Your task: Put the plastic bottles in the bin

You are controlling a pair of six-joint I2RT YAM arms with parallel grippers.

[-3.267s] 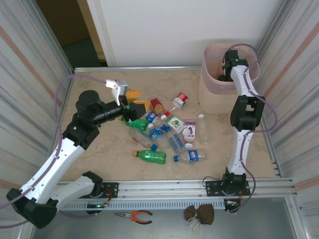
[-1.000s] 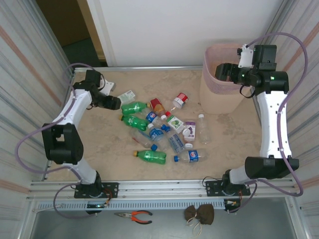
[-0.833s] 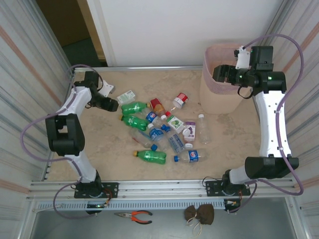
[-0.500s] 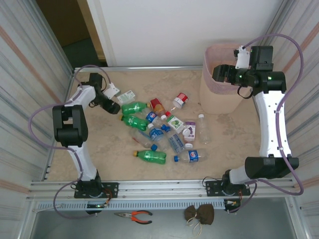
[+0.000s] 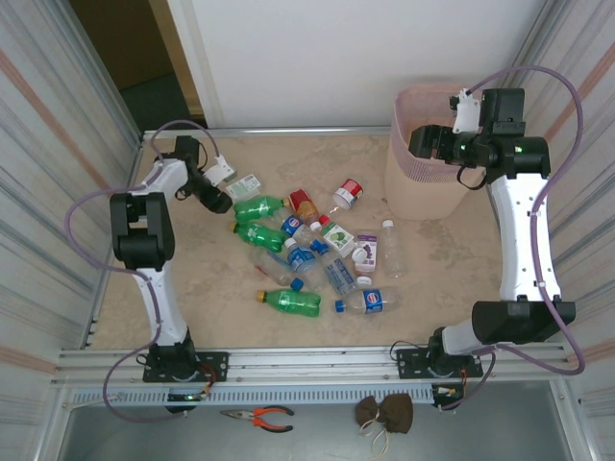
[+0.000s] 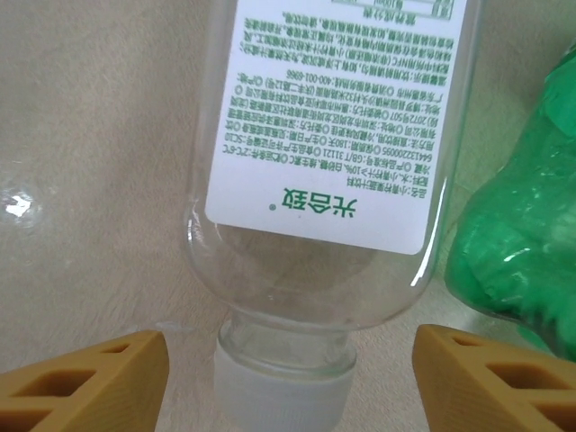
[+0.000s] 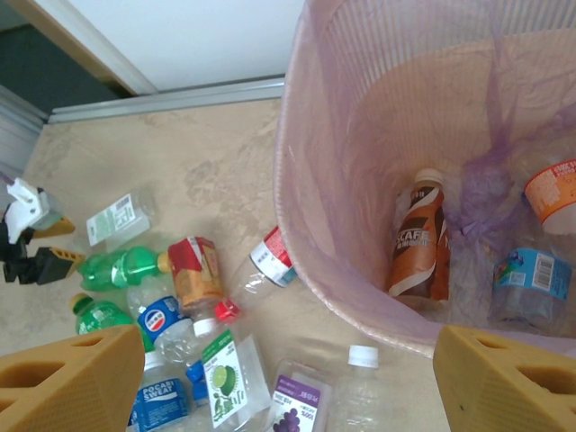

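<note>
Widely open left pincer point(image 6: 288, 382) astride clear bottle point(image 6: 335, 135)

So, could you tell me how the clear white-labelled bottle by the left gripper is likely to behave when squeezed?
The clear bottle looks empty, so it is probably very light and may dent under the left gripper. It lies on its side, so a nudge could roll it, perhaps against the green bottle. Its smooth wall may slip.
</note>
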